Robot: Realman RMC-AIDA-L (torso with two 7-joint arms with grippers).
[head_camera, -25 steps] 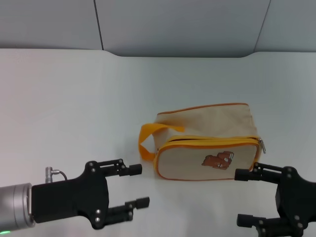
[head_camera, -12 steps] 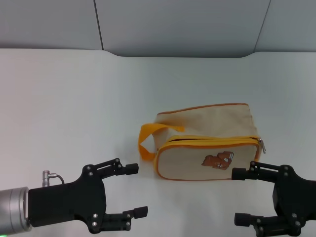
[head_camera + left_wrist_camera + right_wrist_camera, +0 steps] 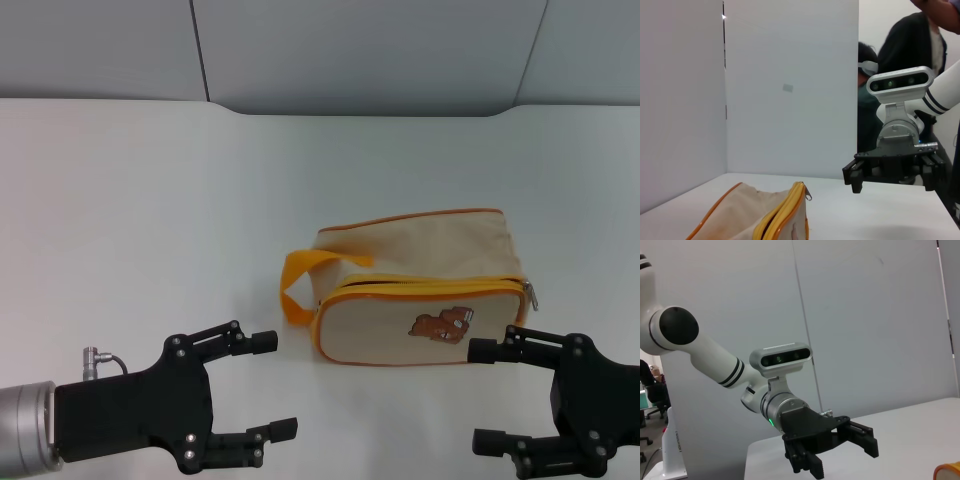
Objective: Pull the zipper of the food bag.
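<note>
The beige food bag (image 3: 420, 265) with orange piping and a brown bear picture lies on the white table, right of centre. Its orange-yellow zipper (image 3: 425, 283) runs along the front upper edge, and the small silver pull tab (image 3: 531, 296) is at the right end. The orange loop handle (image 3: 298, 285) hangs at the bag's left end. My left gripper (image 3: 275, 385) is open and empty, near and left of the bag. My right gripper (image 3: 482, 395) is open and empty, just in front of the bag's right corner. The left wrist view shows the bag (image 3: 747, 210), the zipper (image 3: 781, 212), the pull tab (image 3: 808, 194) and the right gripper (image 3: 890, 179) beyond.
The white table (image 3: 150, 220) spreads left of and behind the bag, with a grey wall (image 3: 350, 50) at the back. The right wrist view shows the left gripper (image 3: 840, 450) and an orange bit of the bag (image 3: 947, 471). People (image 3: 900, 65) stand behind the right arm.
My left gripper has opened wider. My right gripper has shifted slightly left. The bag has not moved.
</note>
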